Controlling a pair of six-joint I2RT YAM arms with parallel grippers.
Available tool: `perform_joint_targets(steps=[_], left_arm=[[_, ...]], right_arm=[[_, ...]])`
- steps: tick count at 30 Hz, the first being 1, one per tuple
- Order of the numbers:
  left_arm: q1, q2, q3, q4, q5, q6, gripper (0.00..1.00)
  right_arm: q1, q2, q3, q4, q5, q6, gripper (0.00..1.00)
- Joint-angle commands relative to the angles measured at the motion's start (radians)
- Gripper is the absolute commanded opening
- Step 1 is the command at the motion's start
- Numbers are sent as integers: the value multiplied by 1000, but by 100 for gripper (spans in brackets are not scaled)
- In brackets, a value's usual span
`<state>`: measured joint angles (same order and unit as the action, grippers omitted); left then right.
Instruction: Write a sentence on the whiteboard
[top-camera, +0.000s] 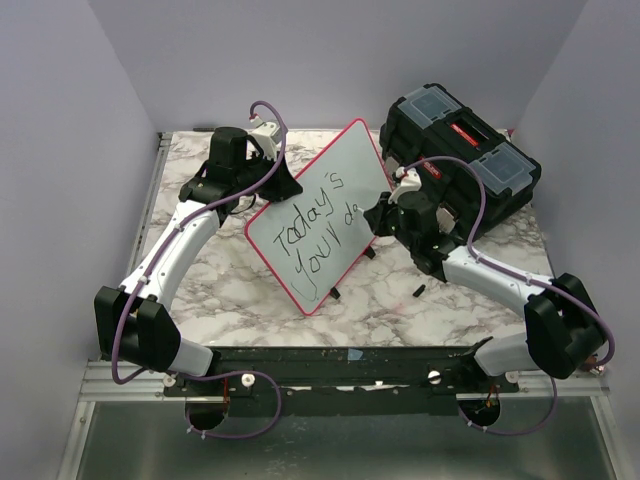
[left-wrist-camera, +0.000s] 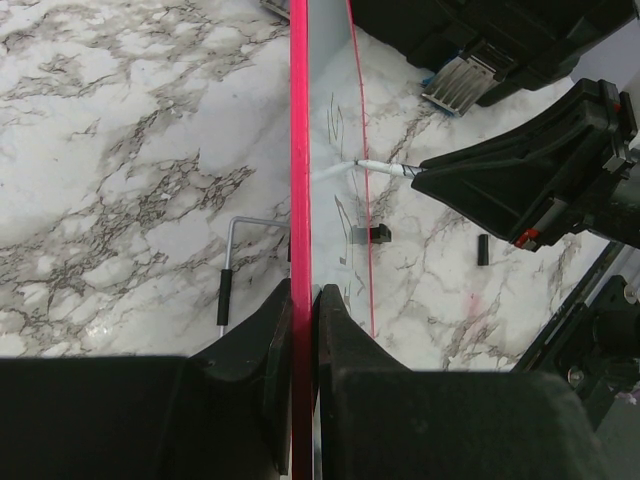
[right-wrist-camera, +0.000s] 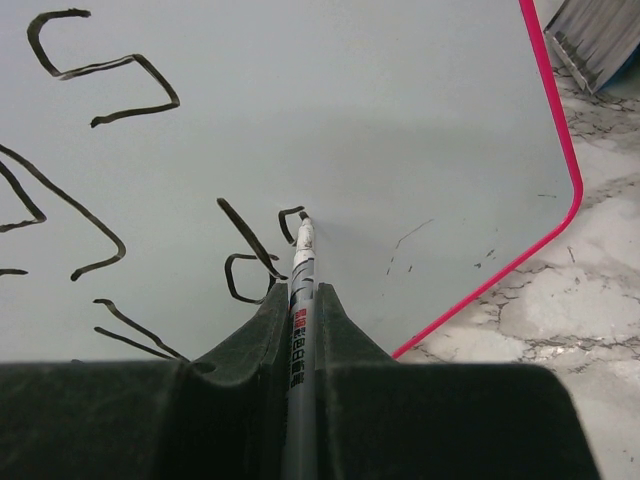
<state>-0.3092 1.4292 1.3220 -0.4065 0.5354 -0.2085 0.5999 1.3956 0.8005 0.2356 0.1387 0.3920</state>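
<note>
**Finish "day" with a light, steady tip**

Left of centre in the top view, the left gripper is clenched on the upper-left rim of the whiteboard; its wrist view shows the red edge pinched between the fingers. The board stands tilted at the centre of the table, and its lower corner appears to rest on the marble. The sentence reads "Today's" above "your d", with a further letter just begun. To the right, the right gripper grasps a marker, whose tip touches the board beside the "d". The toolbox sits behind, at the upper right.

The step in hand seems to be the "a". It likely calls for light pressure, since the board is braced by a thin stand and one gripper and could swing or slip. Small letters seem wise: little white remains before the rim at the right.
</note>
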Motion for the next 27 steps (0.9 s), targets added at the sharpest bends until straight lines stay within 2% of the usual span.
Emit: perform_joint_targets(steps=[1,15,27], left_arm=[[-26,22,-4,-52,-4,99,0],[-27,20,-4,-54,-6,101,0],[-27,15,-6,-54,-8,102,0]], right_arm=[[4,7,-32,-17,-22,17,1],[5,8,35,-61,74,-21,1],[4,-63,77,-97,83,-26,1]])
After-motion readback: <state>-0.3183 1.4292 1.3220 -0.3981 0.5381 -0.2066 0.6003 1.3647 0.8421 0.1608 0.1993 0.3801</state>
